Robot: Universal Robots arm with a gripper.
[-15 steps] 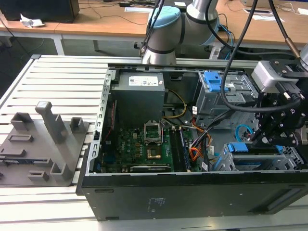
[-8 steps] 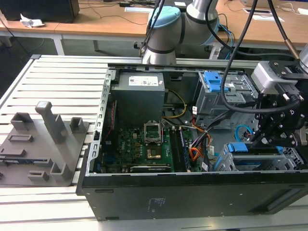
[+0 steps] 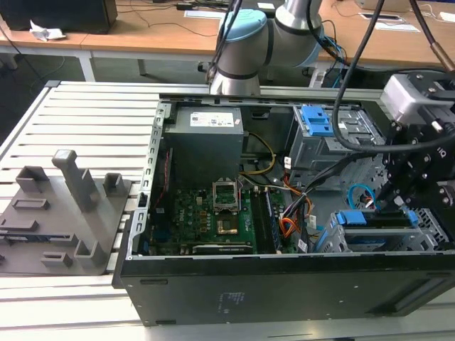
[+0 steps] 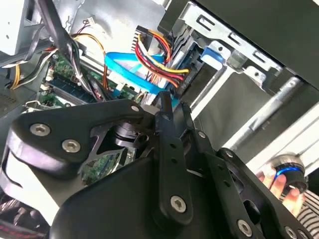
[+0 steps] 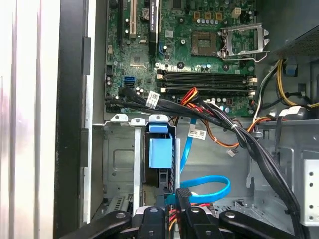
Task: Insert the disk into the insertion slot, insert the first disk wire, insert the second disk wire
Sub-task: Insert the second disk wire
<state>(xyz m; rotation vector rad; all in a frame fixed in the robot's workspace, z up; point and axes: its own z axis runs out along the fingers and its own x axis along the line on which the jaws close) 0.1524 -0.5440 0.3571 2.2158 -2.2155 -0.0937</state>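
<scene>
The black linkage gripper (image 5: 172, 211) sits low inside the open black tower computer case (image 3: 213, 291), right at the rear end of the silver-grey perforated sheet-metal insertion slot (image 5: 119, 164). Its jaws are drawn close together around a small black connector (image 5: 183, 195); the connector appears pinched between them.

From that connector runs 1 thin, flat light-blue second disk wire (image 5: 212, 186), curving in a loop just beyond the slot; in the second wrist view the same ribbon (image 4: 124, 67) crosses behind the gripper (image 4: 164, 107).

The disk, a drive clipped in a bright blue plastic frame (image 5: 159, 149), is seated inside the insertion slot, with its blue frame showing between the slot's walls.

Beside the slot, 1 bundle of orange, red, yellow and black wires (image 4: 154, 55) reaches the drive's end.

Farther from the slot lies 1 green motherboard (image 5: 199, 45), with 1 open processor socket (image 5: 241, 40).

Farther still stands 1 taller grey cage with a blue latch (image 3: 314, 121).

Outside the case, 1 grey fixture block (image 3: 60, 213) rests on the slatted tabletop (image 3: 85, 114).
</scene>
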